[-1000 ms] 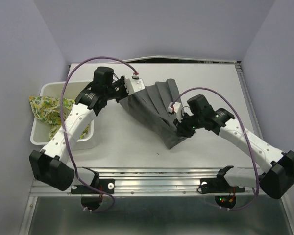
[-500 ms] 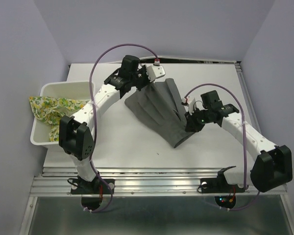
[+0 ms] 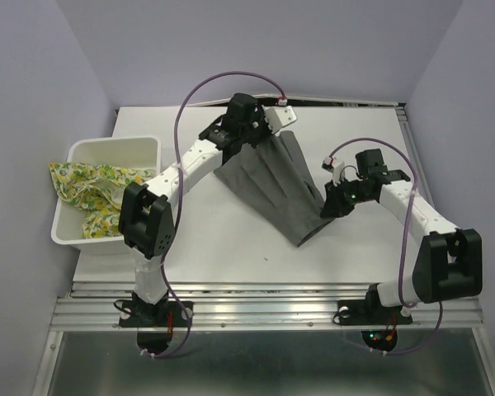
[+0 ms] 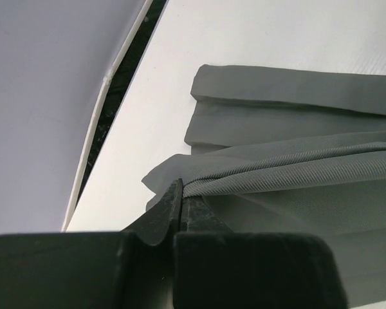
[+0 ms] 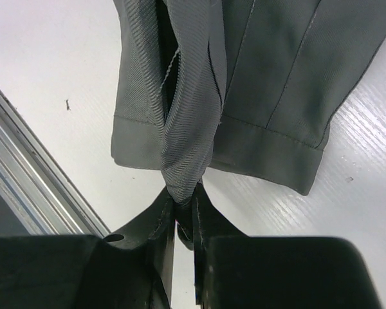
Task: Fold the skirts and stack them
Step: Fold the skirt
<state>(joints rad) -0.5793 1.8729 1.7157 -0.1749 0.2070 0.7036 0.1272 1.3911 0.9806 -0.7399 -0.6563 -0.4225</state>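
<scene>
Partly, lemon skirt [image 3: 82, 188] seems hidden under left arm [image 3: 148, 221].

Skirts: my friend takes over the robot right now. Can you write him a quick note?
Left hand: shut on the grey skirt's far corner.
Right hand: shut on its right edge.
The grey skirt is held partly up off the table, not folded.
The lemon skirt lies in the basket, draped over its left rim, with no hand on it.
Done: nothing folded or stacked.
Left: fold both, then stack them.
</scene>
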